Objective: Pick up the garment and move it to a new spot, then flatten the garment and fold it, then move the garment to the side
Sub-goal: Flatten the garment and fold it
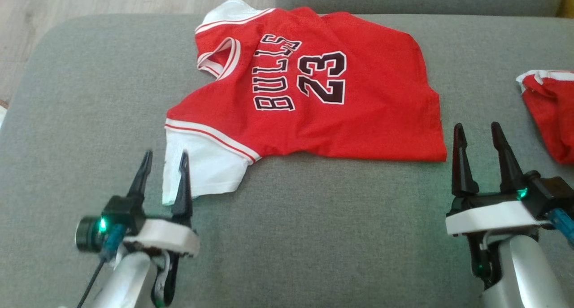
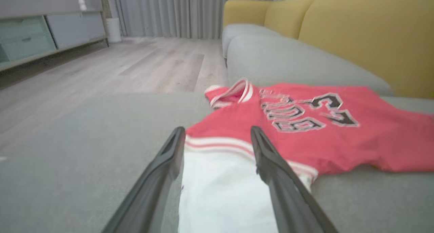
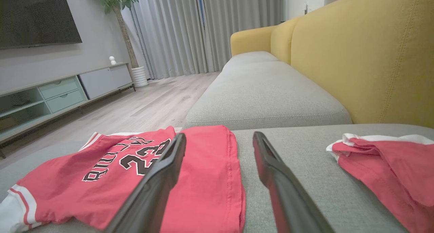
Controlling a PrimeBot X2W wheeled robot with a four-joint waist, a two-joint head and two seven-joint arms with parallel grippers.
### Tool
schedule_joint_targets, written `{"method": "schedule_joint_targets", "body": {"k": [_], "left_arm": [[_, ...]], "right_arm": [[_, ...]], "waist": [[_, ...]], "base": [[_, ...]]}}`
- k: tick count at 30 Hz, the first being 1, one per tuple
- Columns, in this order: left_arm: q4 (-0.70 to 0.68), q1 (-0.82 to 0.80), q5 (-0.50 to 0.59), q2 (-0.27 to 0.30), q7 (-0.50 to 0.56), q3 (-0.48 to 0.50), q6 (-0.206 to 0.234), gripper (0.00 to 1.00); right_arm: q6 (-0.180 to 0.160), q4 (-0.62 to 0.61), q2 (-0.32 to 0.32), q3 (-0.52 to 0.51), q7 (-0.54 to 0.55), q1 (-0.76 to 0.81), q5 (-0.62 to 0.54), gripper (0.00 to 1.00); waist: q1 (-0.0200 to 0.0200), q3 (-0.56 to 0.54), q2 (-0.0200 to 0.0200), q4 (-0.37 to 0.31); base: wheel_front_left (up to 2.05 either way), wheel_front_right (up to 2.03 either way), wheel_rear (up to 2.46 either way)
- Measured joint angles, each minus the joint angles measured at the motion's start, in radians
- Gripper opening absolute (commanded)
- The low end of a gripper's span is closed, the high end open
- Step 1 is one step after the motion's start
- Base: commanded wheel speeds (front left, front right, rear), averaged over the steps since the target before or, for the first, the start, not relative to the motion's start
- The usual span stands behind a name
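Grey fabric covers the sofa seat (image 1: 314,236) that fills the head view, with a strip of pale wood floor (image 1: 89,3) beyond its far left corner. At the lower left the left gripper (image 1: 166,154) points away from the robot with its jaws apart and nothing between them but cloth lying below. Its wrist view shows the white sleeve (image 1: 206,164) running between the two fingers; whether they touch it I cannot tell.

That sleeve belongs to the red jersey (image 1: 372,119), which lies spread across the middle of the seat. It lies sideways, neck opening (image 1: 222,57) toward the robot's left and hem toward its right. The black "BULLS 23" print (image 1: 300,75) faces up. A second white sleeve (image 1: 224,12) shows at the far left corner of the cloth, and the body has shallow wrinkles.

Just right of the hem's near corner, the right gripper (image 1: 476,126) stands with its jaws apart and empty. In its wrist view the left finger crosses the hem and the right one is over bare seat. At the right edge lies another red garment (image 1: 549,115), bunched and well apart from the jersey.
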Motion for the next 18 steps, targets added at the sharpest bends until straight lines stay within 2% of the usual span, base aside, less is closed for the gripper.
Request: {"method": "schedule_joint_targets", "body": {"k": [7, 18], "left_arm": [[0.212, -0.021, 0.0, 0.002, 0.077, -0.002, 0.011, 1.0], [0.36, -0.112, -0.021, -0.001, 0.125, -0.001, 0.0, 1.0]], "right_arm": [[0.0, -0.004, 0.0, 0.012, 0.0, -0.003, 0.002, 1.0], [0.0, -0.007, 0.0, 0.011, 0.0, -0.012, 0.003, 1.0]], "waist": [[0.0, 0.026, 0.0, -0.021], [0.0, 0.062, 0.0, -0.048]], "base": [[0.0, 0.0, 0.0], [0.0, 0.0, 0.0]]}}
